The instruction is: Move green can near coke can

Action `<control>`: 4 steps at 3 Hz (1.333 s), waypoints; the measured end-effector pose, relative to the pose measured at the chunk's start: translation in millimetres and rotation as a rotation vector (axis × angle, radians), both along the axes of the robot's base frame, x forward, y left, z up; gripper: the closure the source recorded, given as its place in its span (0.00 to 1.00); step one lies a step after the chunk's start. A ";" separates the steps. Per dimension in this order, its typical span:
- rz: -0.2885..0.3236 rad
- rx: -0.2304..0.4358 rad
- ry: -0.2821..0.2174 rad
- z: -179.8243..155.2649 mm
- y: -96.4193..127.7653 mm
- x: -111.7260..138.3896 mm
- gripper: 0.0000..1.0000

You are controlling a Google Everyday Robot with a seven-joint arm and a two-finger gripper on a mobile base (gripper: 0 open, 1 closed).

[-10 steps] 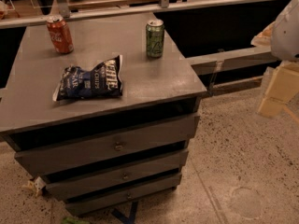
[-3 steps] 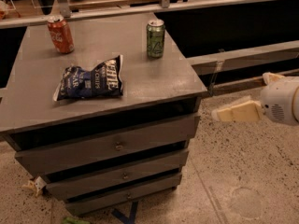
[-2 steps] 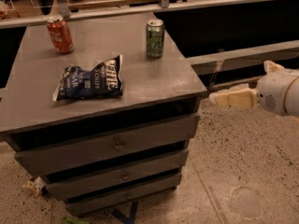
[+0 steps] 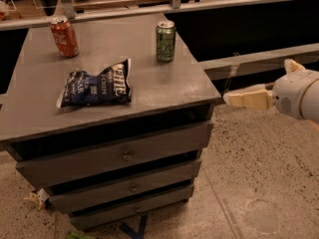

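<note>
A dark green can (image 4: 166,40) stands upright on the flat top of a grey cabinet (image 4: 164,86). It is towards the back of the top, close to the right edge. Its silver lid faces up and pale markings show on its side.

A red coke can (image 4: 64,36) stands upright near the back left corner of the same top, well apart from the green can. A dark blue chip bag (image 4: 97,83) lies flat in front of the two cans, nearer the left side and touching neither.

The cabinet has three drawers (image 4: 122,156) stacked down its front, each with a small knob. It stands on a speckled stone floor (image 4: 259,178).

The robot's gripper (image 4: 256,81) hangs in the air off the right side of the cabinet, just past its front right corner, over the floor. A rounded white wrist (image 4: 299,94) carries its pale fingers (image 4: 247,99). One points left towards the cabinet corner, and the tip of the other shows above the wrist. The two are spread apart and hold nothing. The green can is up and to the left of them, well clear, with the cabinet's right edge between.
</note>
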State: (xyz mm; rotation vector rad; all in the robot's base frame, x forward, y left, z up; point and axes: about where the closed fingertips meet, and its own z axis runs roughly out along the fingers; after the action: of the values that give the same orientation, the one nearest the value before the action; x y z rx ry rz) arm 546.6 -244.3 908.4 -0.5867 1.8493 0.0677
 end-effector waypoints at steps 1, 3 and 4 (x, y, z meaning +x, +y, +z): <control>0.025 0.011 -0.004 1.5 15.2 3.7 0.00; 0.063 0.142 -0.049 8.3 55.1 39.8 0.00; 0.097 0.204 -0.071 11.7 75.9 67.4 0.00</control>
State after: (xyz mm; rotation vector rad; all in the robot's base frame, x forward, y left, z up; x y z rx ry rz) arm 614.1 -168.4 920.1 -0.5286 1.7194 0.2928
